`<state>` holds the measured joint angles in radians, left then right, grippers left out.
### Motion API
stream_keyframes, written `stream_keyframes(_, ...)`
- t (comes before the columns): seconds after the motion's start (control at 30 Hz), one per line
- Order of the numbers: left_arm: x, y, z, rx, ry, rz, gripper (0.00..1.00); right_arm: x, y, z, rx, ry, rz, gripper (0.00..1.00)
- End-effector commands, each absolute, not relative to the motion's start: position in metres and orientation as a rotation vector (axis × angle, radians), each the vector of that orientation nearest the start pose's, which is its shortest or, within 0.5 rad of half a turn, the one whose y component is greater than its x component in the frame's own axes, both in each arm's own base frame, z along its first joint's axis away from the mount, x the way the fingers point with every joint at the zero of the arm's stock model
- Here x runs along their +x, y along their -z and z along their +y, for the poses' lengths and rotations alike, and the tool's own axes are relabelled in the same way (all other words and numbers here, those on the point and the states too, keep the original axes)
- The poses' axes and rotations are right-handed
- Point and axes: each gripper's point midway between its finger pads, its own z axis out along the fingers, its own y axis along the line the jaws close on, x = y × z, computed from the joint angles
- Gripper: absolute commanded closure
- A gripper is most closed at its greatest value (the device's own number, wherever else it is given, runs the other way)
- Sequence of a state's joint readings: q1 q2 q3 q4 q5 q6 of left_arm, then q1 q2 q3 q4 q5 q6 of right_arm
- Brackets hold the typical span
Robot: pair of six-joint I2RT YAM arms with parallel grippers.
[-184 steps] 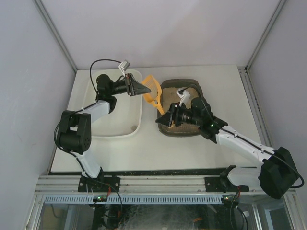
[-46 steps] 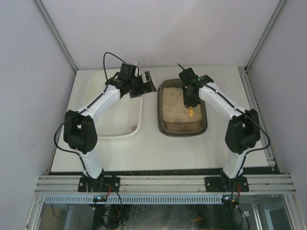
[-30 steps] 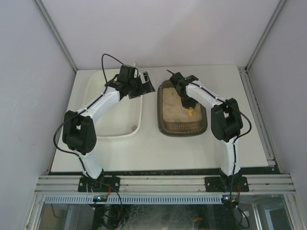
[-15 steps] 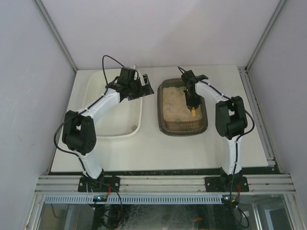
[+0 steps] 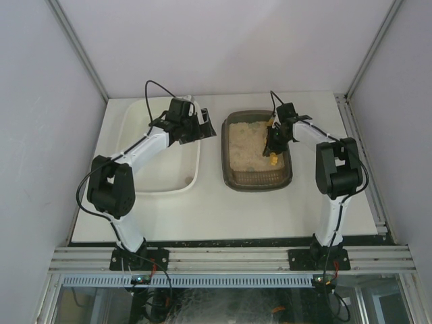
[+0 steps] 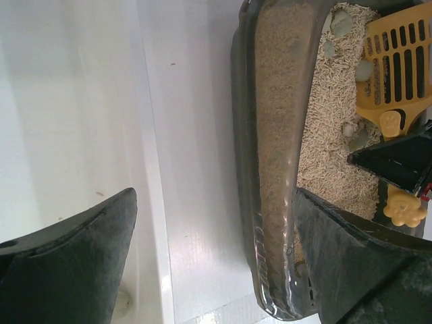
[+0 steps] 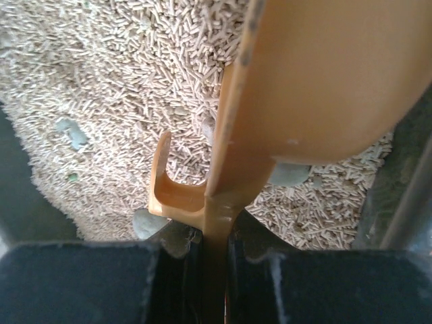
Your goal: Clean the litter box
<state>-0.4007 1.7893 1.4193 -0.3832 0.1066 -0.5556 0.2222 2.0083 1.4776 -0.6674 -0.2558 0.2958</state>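
Since the earliest shot the scoop [image 7: 304, 88] has been brought back from the gap between the two containers and lowered into the litter again. The right arm is now folded up tall instead of stretched low across the bench [image 5: 223, 216].

The litter box [image 5: 257, 188] is sat mid-bench, with the white tub [image 5: 200, 158] just beside it at its 9 o'clock. The scoop's handle is pinched tight in the right pincer [image 5: 273, 143], around the 2 o'clock part of the box, and the slotted blade is pointed toward 12. The left pincer [image 6: 214, 199] is spread wide with nothing in it, hung over the strip of bench between the tub's rim and the box.

Progress-wise it can't be called done. A fair few grey clumps [image 7: 70, 133] can be seen scattered in the pellets, some right next to the blade, and nothing is seen riding on the scoop. Whether much has been dumped in the tub can't be told from here. So sifting, lifting and tipping into the tub are probably all left to do, likely more than once.
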Motion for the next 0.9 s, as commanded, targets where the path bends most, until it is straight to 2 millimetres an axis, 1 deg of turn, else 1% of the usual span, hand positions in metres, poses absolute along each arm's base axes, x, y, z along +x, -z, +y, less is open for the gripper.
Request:
stream_keyframes(0.0, 0.429, -0.161, -0.222, -0.098, 0.590, 2.333, 0.00, 0.398, -0.076, 0.179, 0.017, -0.825, 2.684, 1.00)
stream_keyframes(0.1, 0.428, -0.158, -0.222, -0.093, 0.593, 2.341, 0.00, 0.395, -0.091, 0.181, 0.044, -0.932, 2.625, 1.00)
stream_keyframes(0.2, 0.427, -0.156, -0.222, -0.087, 0.593, 2.347, 0.00, 0.391, -0.102, 0.180, 0.069, -1.003, 2.584, 1.00)
stream_keyframes(0.4, 0.425, -0.157, -0.221, -0.075, 0.591, 2.346, 0.00, 0.377, -0.112, 0.177, 0.101, -1.044, 2.577, 1.00)
stream_keyframes(0.43, 0.424, -0.157, -0.221, -0.073, 0.590, 2.349, 0.00, 0.374, -0.116, 0.177, 0.103, -1.057, 2.565, 1.00)
stream_keyframes(0.53, 0.421, -0.160, -0.219, -0.044, 0.580, 2.348, 0.00, 0.360, -0.120, 0.177, 0.127, -1.130, 2.528, 1.00)
stream_keyframes(0.67, 0.415, -0.166, -0.210, -0.004, 0.524, 2.348, 0.00, 0.342, -0.129, 0.176, 0.170, -1.299, 2.394, 1.00)
stream_keyframes(0.77, 0.410, -0.169, -0.200, 0.022, 0.470, 2.341, 0.00, 0.330, -0.138, 0.174, 0.171, -1.449, 2.266, 1.00)
stream_keyframes(0.87, 0.402, -0.174, -0.192, 0.045, 0.441, 2.318, 0.00, 0.318, -0.150, 0.177, 0.143, -1.596, 2.123, 1.00)
